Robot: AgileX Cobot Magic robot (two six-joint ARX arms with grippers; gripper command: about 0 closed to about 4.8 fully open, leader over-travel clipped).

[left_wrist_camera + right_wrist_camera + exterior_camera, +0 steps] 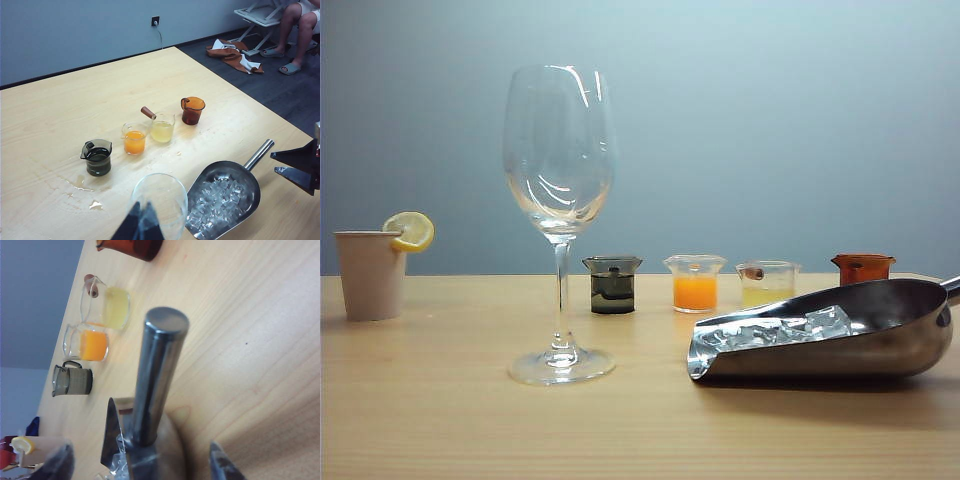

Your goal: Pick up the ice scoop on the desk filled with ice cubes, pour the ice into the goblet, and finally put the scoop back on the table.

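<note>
Plainly the ice scoop (840, 340) lies on the table (440, 420), off to the right of the goblet (558, 220) in the outside view and well apart from it, its trough loaded with ice cubes (780, 328) and its open mouth turned toward the glass. The goblet stands upright and empty, so no pouring has been done. The right gripper (140, 460) sits over the scoop's short handle (157, 370), its dark fingers (222, 465) spread to either side of the steel tube and touching nothing, which suggests it is lining up to close on the handle. The left gripper (141, 225) hangs above the goblet's rim, fingers pressed together and empty, probably parked clear of the work. Behind the glass a row of small cups (695, 283) and a beige cup with a lemon slice (372, 272) stand out of the pouring path.
</note>
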